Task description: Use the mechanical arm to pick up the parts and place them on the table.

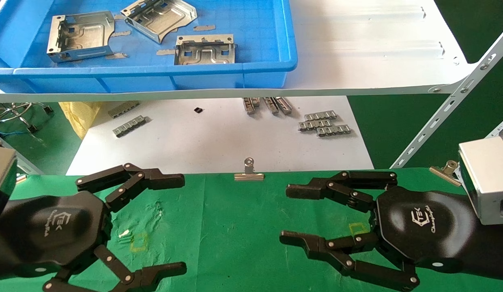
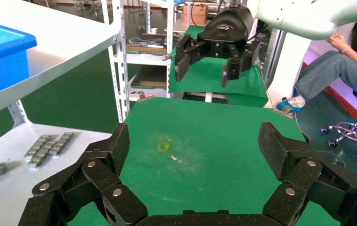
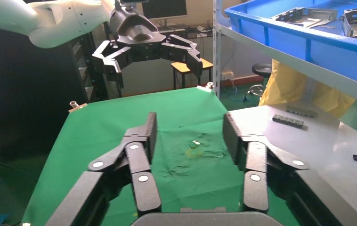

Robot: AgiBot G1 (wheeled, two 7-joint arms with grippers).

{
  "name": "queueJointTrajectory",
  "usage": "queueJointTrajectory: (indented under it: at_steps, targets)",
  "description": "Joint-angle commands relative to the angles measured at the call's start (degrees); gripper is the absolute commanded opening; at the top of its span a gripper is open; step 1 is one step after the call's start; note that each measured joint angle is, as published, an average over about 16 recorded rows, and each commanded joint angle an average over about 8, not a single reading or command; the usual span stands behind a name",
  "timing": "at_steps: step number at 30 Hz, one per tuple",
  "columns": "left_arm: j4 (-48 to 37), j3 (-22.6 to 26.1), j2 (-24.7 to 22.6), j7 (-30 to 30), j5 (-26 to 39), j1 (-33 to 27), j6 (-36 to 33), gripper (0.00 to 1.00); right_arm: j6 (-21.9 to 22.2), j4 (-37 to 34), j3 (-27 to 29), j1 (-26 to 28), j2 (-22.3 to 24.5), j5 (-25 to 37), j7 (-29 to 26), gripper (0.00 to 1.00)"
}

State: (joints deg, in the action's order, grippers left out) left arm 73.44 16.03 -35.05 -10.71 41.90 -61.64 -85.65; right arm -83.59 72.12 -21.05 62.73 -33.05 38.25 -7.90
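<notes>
Three silvery stamped parts lie in the blue bin (image 1: 271, 67) on the white shelf: one at the left (image 1: 81, 36), one tilted at the middle back (image 1: 160, 16), one at the front (image 1: 205, 50). My left gripper (image 1: 176, 223) hovers over the green table (image 1: 231, 227) at the left, open and empty. My right gripper (image 1: 290, 213) hovers over the table at the right, open and empty. In the left wrist view the right gripper (image 2: 204, 66) faces me across the cloth; in the right wrist view the left gripper (image 3: 150, 59) does the same.
Small grey ridged strips (image 1: 322, 123) lie on the white sheet (image 1: 219, 142) below the shelf. A binder clip (image 1: 248, 172) holds the cloth's far edge. Yellow square outlines (image 1: 138, 242) mark the cloth. A slotted white shelf brace (image 1: 450, 105) slants at the right.
</notes>
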Motion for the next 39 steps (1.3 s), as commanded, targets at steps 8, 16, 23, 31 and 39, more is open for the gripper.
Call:
queueJointTrajectory:
  at_steps: [8, 16, 23, 31, 39]
  targets:
    - [0.02, 0.0, 0.0, -0.01, -0.01, 0.01, -0.01, 1.0, 0.0, 0.0, 0.0, 0.0, 0.0, 0.0, 0.0, 0.0]
    - [0.24, 0.07, -1.07, 0.28, 0.88, -2.53, 0.65, 1.0, 0.0, 0.0, 0.0, 0.0, 0.0, 0.0, 0.0, 0.0]
    - [-6.26, 4.55, -7.82, -0.47, 12.11, -19.66, 2.03, 1.0, 0.0, -0.01, 0.0, 0.0, 0.0, 0.0, 0.0, 0.0]
    - [-32.44, 9.35, -19.59, 4.82, 25.69, -40.03, 9.14, 1.0, 0.0, -0.01, -0.01, 0.01, 0.0, 0.0, 0.0, 0.0]
    - [-54.83, 11.68, -29.84, 11.62, 34.68, -51.88, 28.04, 1.0, 0.0, -0.01, -0.01, 0.01, 0.0, -0.01, 0.01, 0.0]
